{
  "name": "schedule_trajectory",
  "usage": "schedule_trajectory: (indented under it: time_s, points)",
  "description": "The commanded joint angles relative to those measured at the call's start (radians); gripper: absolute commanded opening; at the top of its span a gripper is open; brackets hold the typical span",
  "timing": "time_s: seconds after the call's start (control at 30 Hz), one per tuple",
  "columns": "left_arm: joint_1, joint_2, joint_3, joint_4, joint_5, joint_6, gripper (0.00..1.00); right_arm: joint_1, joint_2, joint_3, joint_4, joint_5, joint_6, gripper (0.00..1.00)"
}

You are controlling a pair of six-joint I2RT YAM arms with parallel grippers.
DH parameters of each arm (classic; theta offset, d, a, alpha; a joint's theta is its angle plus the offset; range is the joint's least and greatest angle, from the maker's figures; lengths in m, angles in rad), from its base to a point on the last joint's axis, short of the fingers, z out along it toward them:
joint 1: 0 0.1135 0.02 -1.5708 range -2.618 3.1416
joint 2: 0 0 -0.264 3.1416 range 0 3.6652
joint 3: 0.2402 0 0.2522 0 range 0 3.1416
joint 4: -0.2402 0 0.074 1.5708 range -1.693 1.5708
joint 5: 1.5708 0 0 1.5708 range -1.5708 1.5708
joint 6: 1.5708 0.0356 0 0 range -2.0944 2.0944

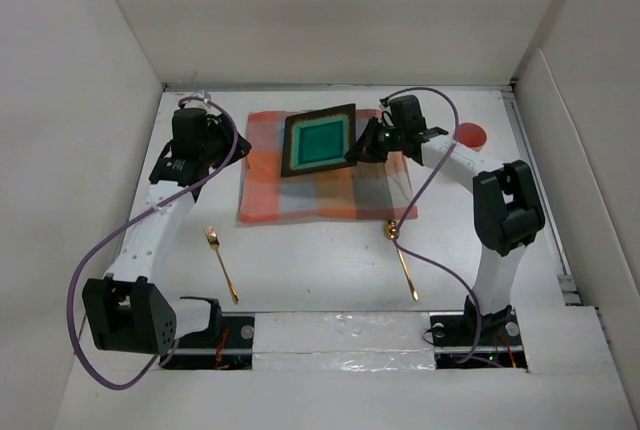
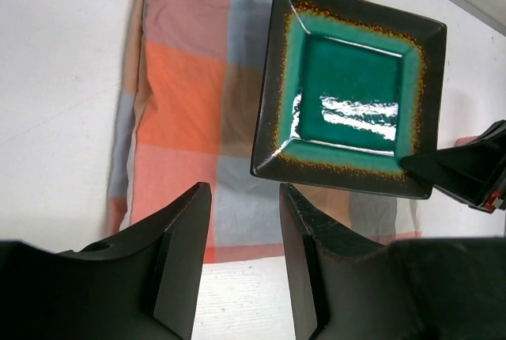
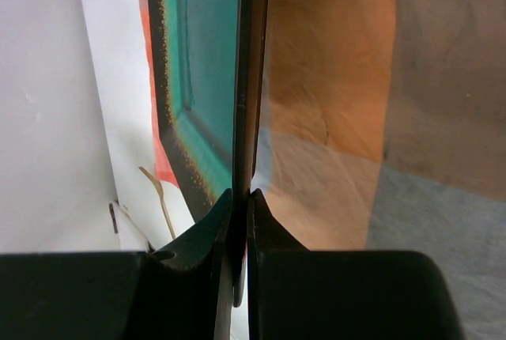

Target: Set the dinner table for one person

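A square plate with a dark rim and teal middle is held over the far part of the orange-and-blue checked cloth on the white dinner table. My right gripper is shut on the plate's right rim; the right wrist view shows the rim clamped edge-on between the fingers. My left gripper is open and empty at the cloth's left edge; its wrist view shows the plate and cloth ahead. A gold fork lies front left and a gold spoon front right.
A red round object sits on the table behind the right arm. White walls enclose the table on the left, back and right. The arm bases stand at the near edge.
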Motion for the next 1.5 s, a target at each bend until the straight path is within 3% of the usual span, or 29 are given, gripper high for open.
schedule_trajectory:
  time_s: [0.0,0.33,0.53,0.6,0.63,0.77,1.03,1.17,1.33,1.37,1.4,1.43,1.47]
  points:
    - [-0.002,-0.009,-0.016,0.027,-0.007,0.01,0.37,-0.002,-0.108,-0.018,0.262,-0.164,-0.017,0.0]
    - [-0.002,0.003,-0.03,0.021,-0.018,0.016,0.37,-0.011,-0.052,-0.159,0.306,-0.186,-0.021,0.0]
    - [-0.002,0.009,-0.028,0.024,-0.017,0.015,0.37,-0.011,-0.021,-0.162,0.233,-0.154,-0.062,0.0]
    - [-0.002,0.011,-0.033,0.025,-0.018,0.015,0.37,-0.011,-0.007,-0.173,0.208,-0.141,-0.072,0.1]
    - [-0.002,0.012,-0.037,0.028,-0.017,0.012,0.37,-0.02,0.001,-0.182,0.196,-0.135,-0.081,0.21]
    - [-0.002,0.017,-0.047,0.028,-0.015,0.012,0.37,-0.02,0.017,-0.19,0.178,-0.114,-0.104,0.38]
    - [-0.002,0.032,-0.047,0.025,-0.017,0.024,0.37,-0.03,0.028,-0.153,-0.008,-0.072,-0.175,0.43]
    - [-0.002,0.035,-0.037,0.021,-0.007,0.027,0.38,-0.053,-0.007,-0.136,-0.088,-0.025,-0.214,0.56]
    - [-0.002,0.034,-0.028,0.021,0.057,-0.003,0.38,-0.12,-0.123,-0.106,-0.201,0.03,-0.265,0.61]
    - [-0.002,0.035,-0.018,0.018,0.072,-0.011,0.38,-0.129,-0.149,-0.092,-0.226,0.056,-0.276,0.59]
    - [-0.002,0.034,0.004,0.011,0.106,-0.025,0.37,-0.14,-0.172,-0.057,-0.274,0.076,-0.286,0.5]
    - [-0.002,0.031,0.01,0.013,0.126,-0.033,0.35,-0.151,-0.224,-0.038,-0.299,0.104,-0.3,0.34]
    - [-0.002,0.024,0.021,0.016,0.143,-0.037,0.3,-0.18,-0.255,-0.021,-0.315,0.166,-0.302,0.03]
